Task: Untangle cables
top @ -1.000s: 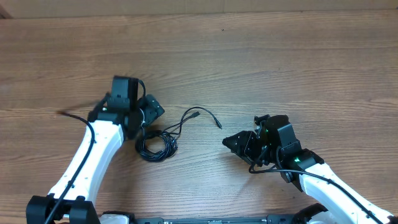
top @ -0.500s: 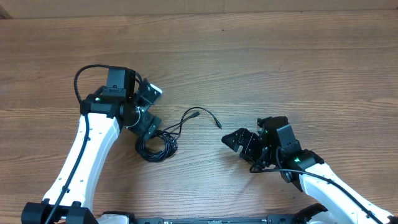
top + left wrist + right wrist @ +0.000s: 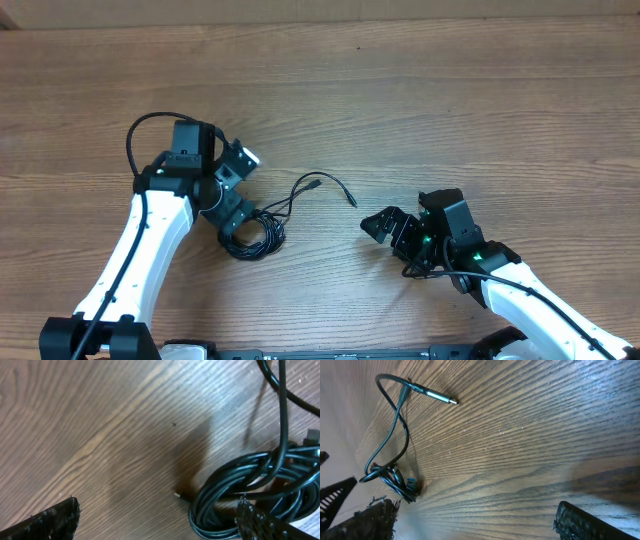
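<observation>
Cables (image 3: 252,232) lie coiled lower left of centre on the counter (image 3: 420,90); left fingers (image 3: 50,520) gape wide over the coil, right fingers (image 3: 590,522) wide, empty; closing on the whole bundle would likely tighten the knot.

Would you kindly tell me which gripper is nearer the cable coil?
Left. The left gripper is beside the coil, at its upper left; the right gripper stands far to its right.
</observation>
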